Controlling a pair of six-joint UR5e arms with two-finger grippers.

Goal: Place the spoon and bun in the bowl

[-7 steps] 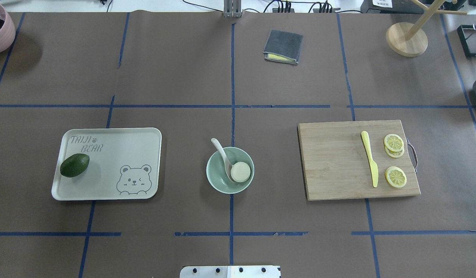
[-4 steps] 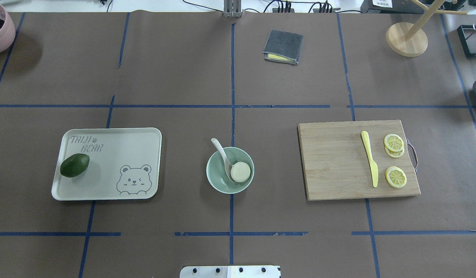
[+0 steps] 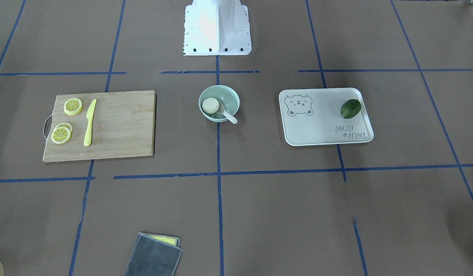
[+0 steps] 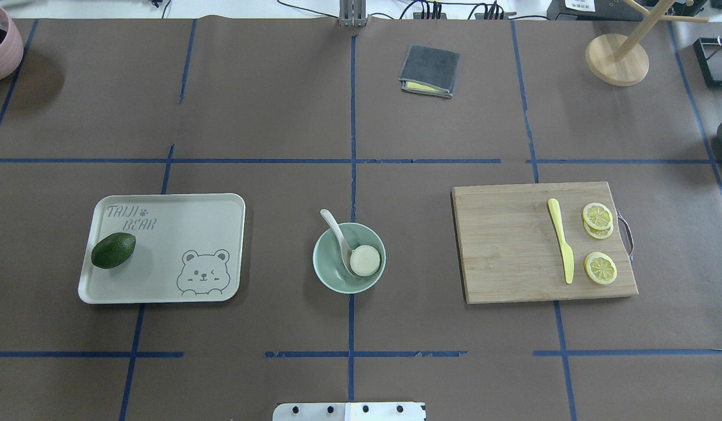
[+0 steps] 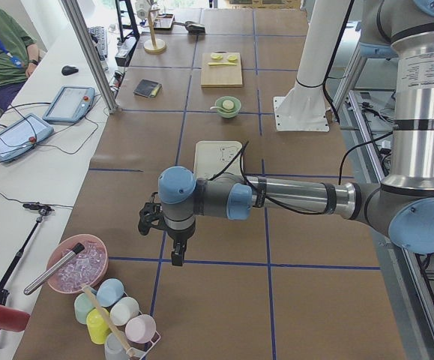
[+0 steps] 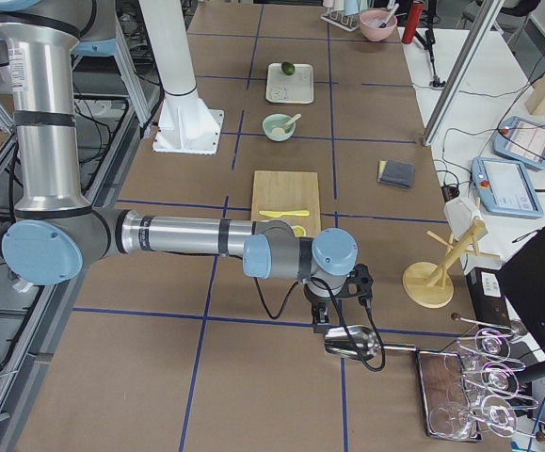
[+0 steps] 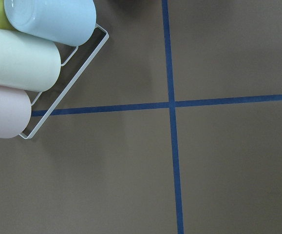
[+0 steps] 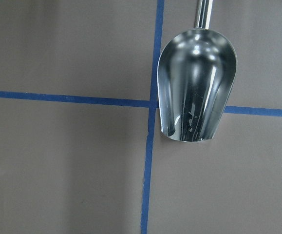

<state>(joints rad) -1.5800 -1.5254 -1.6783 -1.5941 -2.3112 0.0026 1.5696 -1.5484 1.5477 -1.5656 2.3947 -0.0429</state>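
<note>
Mint-green bowl (image 4: 327, 273) is occupied by bun (image 4: 365, 260) and spoon (image 4: 336, 230), handle seemingly propped on its rim; whether left gripper (image 5: 177, 256) and right gripper (image 6: 321, 322) are clenched cannot be told.

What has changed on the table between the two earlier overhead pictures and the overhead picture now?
Nothing visibly changed. The bun and the spoon lie in the bowl as before, with the spoon's handle over the rim.
</note>
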